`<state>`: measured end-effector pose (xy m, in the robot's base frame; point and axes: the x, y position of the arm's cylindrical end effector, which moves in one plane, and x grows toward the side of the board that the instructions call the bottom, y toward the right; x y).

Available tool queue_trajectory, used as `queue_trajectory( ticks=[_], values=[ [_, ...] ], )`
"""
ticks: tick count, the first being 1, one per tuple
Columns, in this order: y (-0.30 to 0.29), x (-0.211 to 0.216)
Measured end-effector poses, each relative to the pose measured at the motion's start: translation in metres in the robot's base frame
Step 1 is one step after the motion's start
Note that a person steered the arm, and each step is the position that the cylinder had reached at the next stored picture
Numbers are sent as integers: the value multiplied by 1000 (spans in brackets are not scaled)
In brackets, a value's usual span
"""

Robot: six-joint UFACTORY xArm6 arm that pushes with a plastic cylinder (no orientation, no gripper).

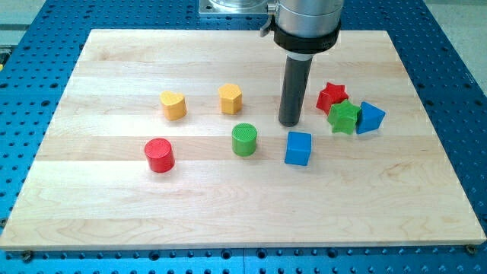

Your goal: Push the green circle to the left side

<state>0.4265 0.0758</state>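
The green circle (244, 140) is a short green cylinder standing near the middle of the wooden board (106, 221). My tip (289, 122) rests on the board up and to the right of it, about a block's width away, not touching it. A blue cube (298, 148) sits just right of the green circle, directly below my tip.
A yellow heart-shaped block (173, 105) and a yellow hexagon (230, 99) lie up-left of the green circle. A red cylinder (160, 155) stands to its left. A red star (332, 97), a green star (344, 117) and a blue wedge-like block (370, 118) cluster right of my tip.
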Motion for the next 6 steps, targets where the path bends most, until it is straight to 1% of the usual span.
queue_trajectory(
  ticks=[1, 2, 3, 4, 5, 6],
  values=[
    [-1, 7],
    [-11, 37],
    [-16, 37],
    [-64, 39],
    [-24, 59],
    [6, 30]
  ],
)
